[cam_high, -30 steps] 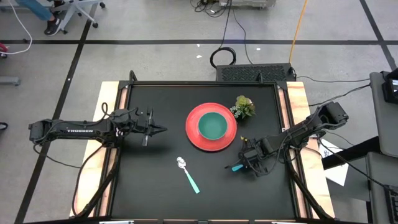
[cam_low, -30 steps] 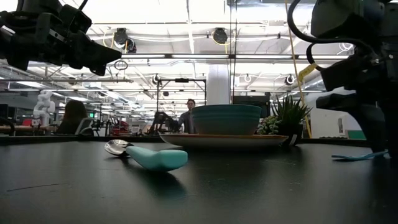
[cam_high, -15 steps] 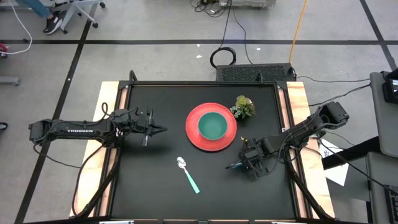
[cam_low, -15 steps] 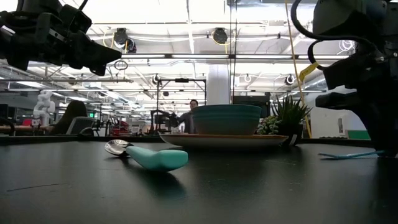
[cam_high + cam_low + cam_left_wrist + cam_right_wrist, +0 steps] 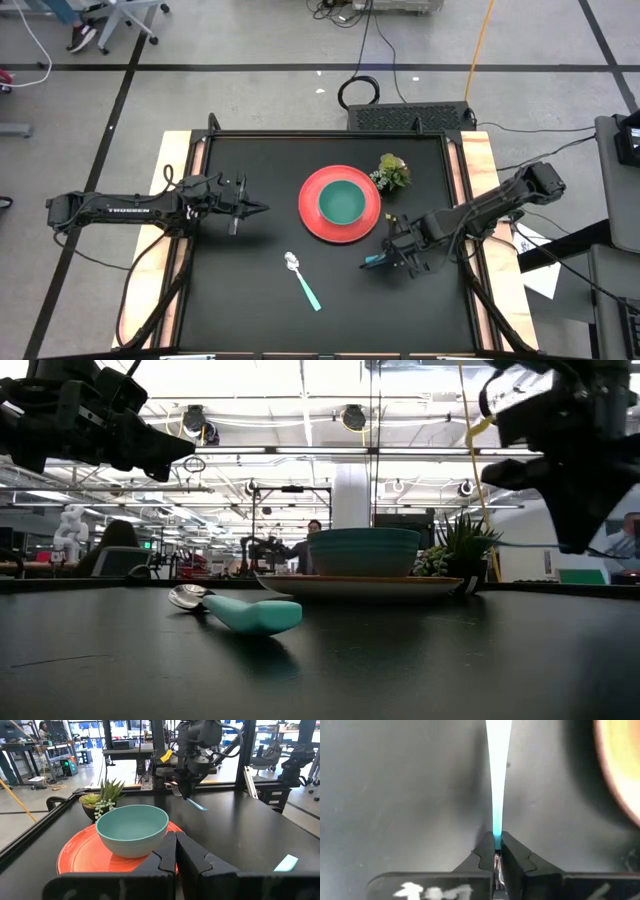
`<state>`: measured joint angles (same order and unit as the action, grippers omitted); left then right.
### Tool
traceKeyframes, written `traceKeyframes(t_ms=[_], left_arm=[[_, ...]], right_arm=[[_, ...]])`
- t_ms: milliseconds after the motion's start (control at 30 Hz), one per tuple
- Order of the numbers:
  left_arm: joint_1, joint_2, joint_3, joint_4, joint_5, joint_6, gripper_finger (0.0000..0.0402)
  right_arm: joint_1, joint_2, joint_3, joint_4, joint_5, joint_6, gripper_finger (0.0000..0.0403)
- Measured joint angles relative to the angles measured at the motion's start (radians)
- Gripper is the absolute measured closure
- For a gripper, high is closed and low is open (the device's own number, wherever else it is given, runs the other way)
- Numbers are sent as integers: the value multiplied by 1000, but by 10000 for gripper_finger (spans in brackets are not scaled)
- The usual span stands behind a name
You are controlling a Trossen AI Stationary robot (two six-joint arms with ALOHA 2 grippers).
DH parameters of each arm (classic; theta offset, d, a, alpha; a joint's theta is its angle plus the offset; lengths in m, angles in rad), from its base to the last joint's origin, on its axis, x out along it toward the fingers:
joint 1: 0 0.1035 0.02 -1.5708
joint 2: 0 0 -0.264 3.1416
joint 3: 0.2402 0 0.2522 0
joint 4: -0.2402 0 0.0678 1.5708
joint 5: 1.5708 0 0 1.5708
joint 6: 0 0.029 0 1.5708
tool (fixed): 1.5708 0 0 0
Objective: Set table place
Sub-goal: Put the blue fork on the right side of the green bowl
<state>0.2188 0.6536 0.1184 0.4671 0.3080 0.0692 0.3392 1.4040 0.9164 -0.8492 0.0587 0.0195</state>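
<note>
The red plate (image 5: 310,222) lies mid-table with a teal bowl (image 5: 342,202) standing on it. A teal-handled spoon (image 5: 300,278) lies flat on the black table (image 5: 240,290), nearer the front. My right gripper (image 5: 388,258) hangs right of the plate, shut on a teal-handled fork (image 5: 372,262), and shows high at the right in the low view (image 5: 578,510). My left gripper (image 5: 262,209) is shut on nothing. It is held level over the table's left part and points at the bowl (image 5: 132,827). My right gripper pinches the fork between its two fingers where the teal handle (image 5: 495,836) narrows into the metal neck. The fingers come from above, pointing steeply down, and lie across the fork. The fork is lifted clear of the table, its handle (image 5: 200,806) sticking out sideways and its tines (image 5: 175,790) on the other side.
A small potted plant (image 5: 392,172) stands just behind the plate's right side. Pale wooden strips (image 5: 480,160) run along both short sides. Bare black table lies in front of the plate and at the far left. People and equipment show in the room beyond.
My right gripper has risen over the spot right of the plate. The fork lay flat on the table a second ago, then one end came up, and now it hangs clear of the table. My left arm has kept still.
</note>
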Motion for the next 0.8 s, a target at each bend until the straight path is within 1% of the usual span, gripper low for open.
traceKeyframes(t_ms=[100,300,500,800], left_arm=[[0,0,0,0,0,0,387],[0,0,0,0,0,0,387],[0,0,0,-1,0,0,387],[0,0,0,-6,0,0,387]], right_arm=[[-26,0,18,31,20,26,402],[-74,-1,53,80,20,162,402],[-78,-1,75,83,18,209,402],[-78,-1,76,90,16,209,395]])
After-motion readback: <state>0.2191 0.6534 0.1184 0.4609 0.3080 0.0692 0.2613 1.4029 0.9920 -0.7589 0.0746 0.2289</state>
